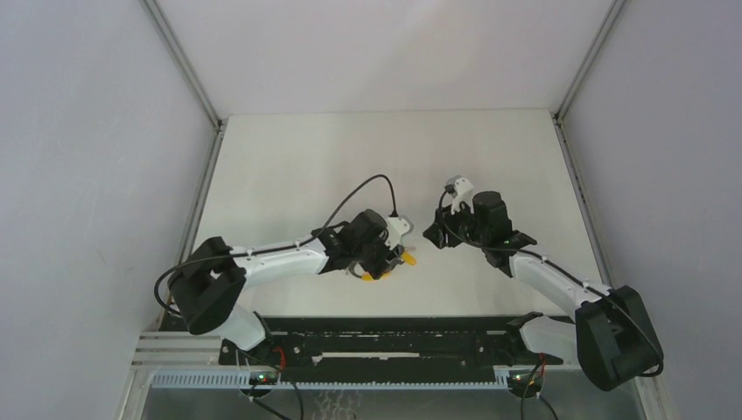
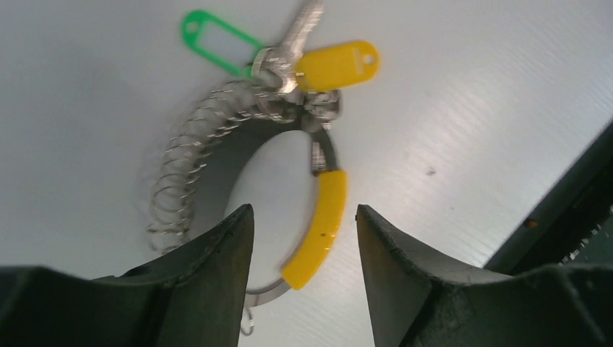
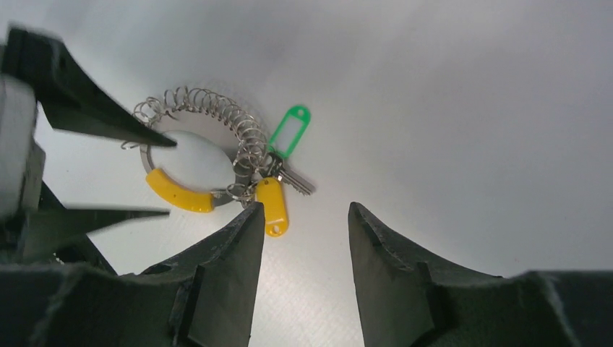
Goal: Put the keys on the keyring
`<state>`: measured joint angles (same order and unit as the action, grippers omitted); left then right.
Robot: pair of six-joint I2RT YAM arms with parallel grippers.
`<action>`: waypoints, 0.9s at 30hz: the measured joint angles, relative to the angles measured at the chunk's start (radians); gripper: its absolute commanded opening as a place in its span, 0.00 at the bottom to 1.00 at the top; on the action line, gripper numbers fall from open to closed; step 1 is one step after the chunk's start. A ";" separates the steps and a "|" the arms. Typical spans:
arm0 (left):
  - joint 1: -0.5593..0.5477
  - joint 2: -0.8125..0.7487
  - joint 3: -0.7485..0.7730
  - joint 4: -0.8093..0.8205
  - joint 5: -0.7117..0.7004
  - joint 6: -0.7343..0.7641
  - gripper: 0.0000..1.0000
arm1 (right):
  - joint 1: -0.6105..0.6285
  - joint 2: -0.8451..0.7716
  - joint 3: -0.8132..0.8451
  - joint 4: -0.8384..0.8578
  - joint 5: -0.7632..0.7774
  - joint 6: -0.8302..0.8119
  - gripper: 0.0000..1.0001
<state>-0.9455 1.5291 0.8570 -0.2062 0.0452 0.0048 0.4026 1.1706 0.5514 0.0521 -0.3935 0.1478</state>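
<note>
A pale white table [image 1: 289, 175] is filling the floor of a plain enclosure, with grey walls [image 1: 87, 131] rising on three sides and two slim metal posts [image 1: 181, 61] slanting up from its far corners. A black rail [image 1: 394, 337] is running along the near edge, with a slotted white strip [image 1: 332, 379] lying just below it. A small dark speck [image 2: 431, 171], possibly a mark or a crumb, is showing on the table's finely ribbed surface.
</note>
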 measured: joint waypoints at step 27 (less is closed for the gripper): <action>0.246 0.172 0.181 -0.234 -0.033 -0.138 0.54 | 0.006 -0.037 -0.040 -0.031 -0.008 0.020 0.46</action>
<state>-0.6991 1.7016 1.0382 -0.4400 0.0120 -0.1337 0.4084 1.1332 0.5114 0.0216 -0.4015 0.1680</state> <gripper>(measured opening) 0.558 0.468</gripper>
